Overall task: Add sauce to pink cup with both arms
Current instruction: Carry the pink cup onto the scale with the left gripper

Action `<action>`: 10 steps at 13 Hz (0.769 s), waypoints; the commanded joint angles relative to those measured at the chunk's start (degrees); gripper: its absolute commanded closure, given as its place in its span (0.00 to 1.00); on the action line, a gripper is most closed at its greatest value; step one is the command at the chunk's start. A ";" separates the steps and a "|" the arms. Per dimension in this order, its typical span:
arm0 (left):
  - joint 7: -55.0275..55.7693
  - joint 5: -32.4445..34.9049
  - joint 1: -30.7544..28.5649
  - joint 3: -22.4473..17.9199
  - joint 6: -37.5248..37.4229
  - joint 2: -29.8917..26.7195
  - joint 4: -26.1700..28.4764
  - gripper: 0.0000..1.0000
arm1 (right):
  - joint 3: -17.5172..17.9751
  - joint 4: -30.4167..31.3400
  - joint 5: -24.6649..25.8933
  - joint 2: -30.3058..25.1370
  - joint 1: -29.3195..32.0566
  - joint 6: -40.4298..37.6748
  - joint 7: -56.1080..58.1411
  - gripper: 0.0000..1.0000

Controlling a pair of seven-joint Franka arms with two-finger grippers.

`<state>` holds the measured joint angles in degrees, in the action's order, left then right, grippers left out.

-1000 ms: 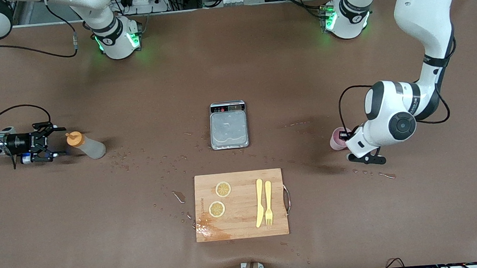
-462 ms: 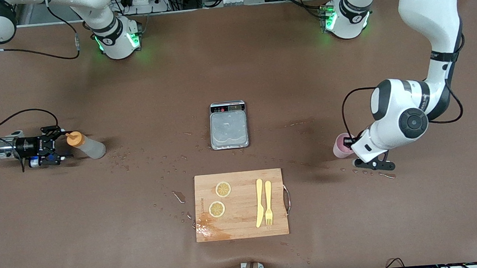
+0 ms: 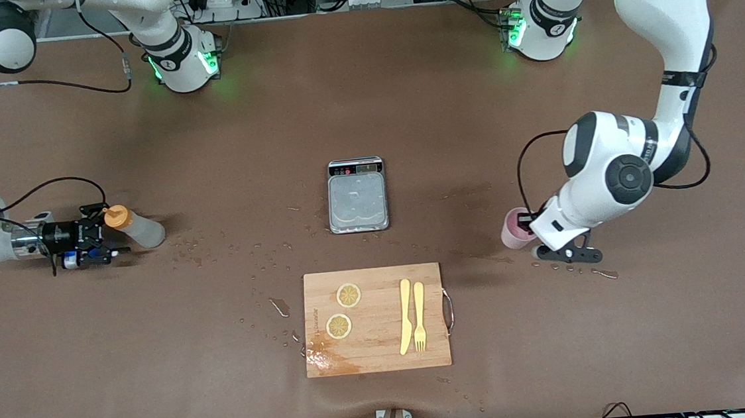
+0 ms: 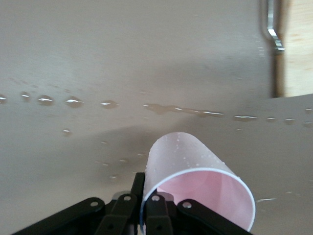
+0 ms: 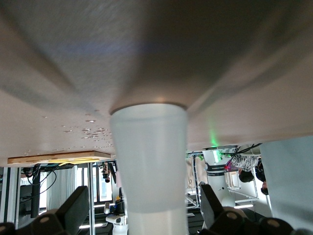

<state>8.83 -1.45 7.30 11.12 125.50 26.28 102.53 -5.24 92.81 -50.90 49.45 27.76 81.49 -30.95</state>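
pink cup (image 3: 512, 230): pale pink | sauce (image 3: 136, 227): whitish, orange cap | scale (image 3: 357, 195): silver | fork (image 3: 419, 316): yellow

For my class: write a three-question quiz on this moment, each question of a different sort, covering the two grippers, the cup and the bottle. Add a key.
1. True or false: the left gripper is shut on the rim of the pink cup.
2. Multiple choice: the sauce bottle is
A) standing on the scale
B) standing on the table at the right arm's end, its orange cap on top
C) lying on the board
3. Fill in: the right gripper's fingers stand ____ on either side of the bottle.

Key: 1 true; 2 B; 3 open.
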 commanded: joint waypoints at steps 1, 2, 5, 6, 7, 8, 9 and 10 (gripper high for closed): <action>6.53 0.22 0.43 2.93 -1.13 -0.70 -0.93 1.00 | -0.21 1.05 -1.75 -0.05 -0.60 0.87 0.63 0.00; 8.82 0.30 1.57 3.29 -1.22 -0.44 -1.54 1.00 | -0.21 1.05 -1.75 -0.05 -0.60 0.87 0.63 0.00; 16.90 0.22 6.66 3.38 -1.31 -0.26 -3.47 1.00 | -0.21 1.23 -1.75 -0.05 -0.86 1.04 0.98 0.00; 19.71 0.13 8.50 3.38 -1.31 0.00 -4.35 1.00 | -0.21 1.40 -1.75 -0.05 -0.95 0.96 1.77 0.05; 22.52 0.13 10.35 3.38 -1.31 0.70 -5.23 1.00 | -0.21 1.58 -1.75 -0.05 -0.95 0.87 2.82 0.22; 25.60 0.04 12.19 3.38 -1.31 1.49 -6.28 1.00 | -0.21 1.58 -1.66 -0.05 -0.87 0.69 3.09 0.40; 29.02 0.04 13.78 3.38 -1.31 2.72 -8.03 1.00 | -0.21 1.58 -1.66 -0.05 -0.69 0.52 3.18 0.50; 31.93 0.04 15.19 3.38 -1.31 4.03 -9.27 1.00 | -0.30 1.58 -1.66 -0.05 -0.78 0.43 3.09 0.53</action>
<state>35.78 -1.46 20.07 14.90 125.49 27.13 97.60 -5.34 93.83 -51.36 49.56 27.01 82.20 -28.78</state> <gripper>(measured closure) 0.960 0.233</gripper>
